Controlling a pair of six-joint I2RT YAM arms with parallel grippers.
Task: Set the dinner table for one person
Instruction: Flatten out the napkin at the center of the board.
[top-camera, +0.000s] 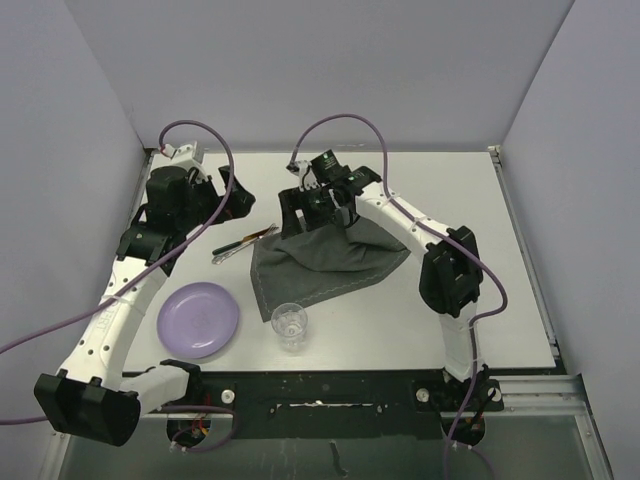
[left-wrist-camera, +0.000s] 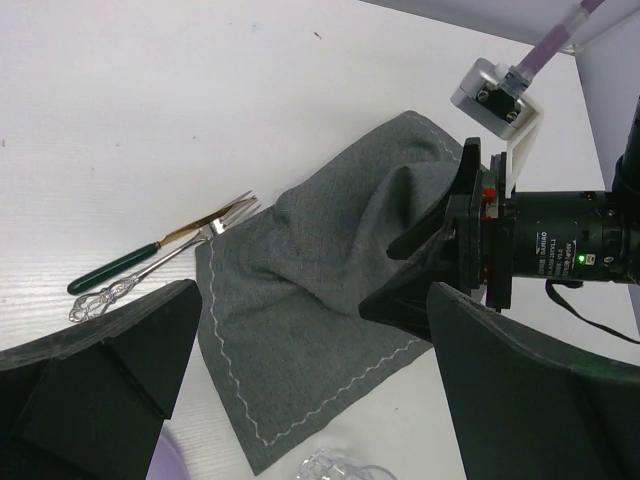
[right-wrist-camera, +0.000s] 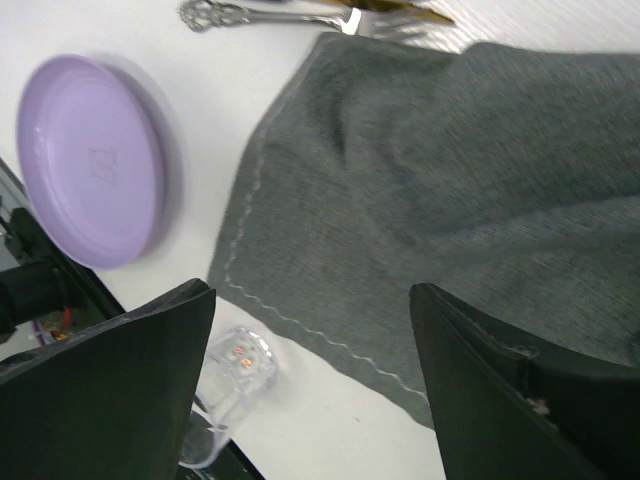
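Spreading the placemat (top-camera: 325, 265), by all appearances: an early step of the setting, and not finished.

Nearest the arm bases: upright clear glass (top-camera: 289, 326), just off the cloth's near corner. Beside it to the left, lilac plate (top-camera: 198, 319), bare, not yet on the cloth. Both resting on the white bench (top-camera: 450, 190), spread beneath everything from the bases to the back wall.

Next out, the dark grey cloth itself: near half flat with stitched hem showing, far half humped and creased, lying askew to the bench edge. Just left of its far corner, silver fork (left-wrist-camera: 100, 298) and green-handled utensil (left-wrist-camera: 110, 270) side by side, tines at the hem; touching or overlapping, cannot tell which.

Farthest: right claw (right-wrist-camera: 312, 300) poised over the raised fold, jaws apart, nothing pinched between them in its own view. Seen from the left wrist, close against the hump, contact uncertain. Left claw (left-wrist-camera: 312, 330) off to the left beyond the cutlery, gaping at full width, empty.

Next move, as a judgement: pinching the far hem and drawing it outward to flatten the hump and square the cloth with the bench edge. Calls for a low approach and a grip on the hem alone, keeping clear of the fork. After that, plate onto the cloth, cutlery and glass around it.
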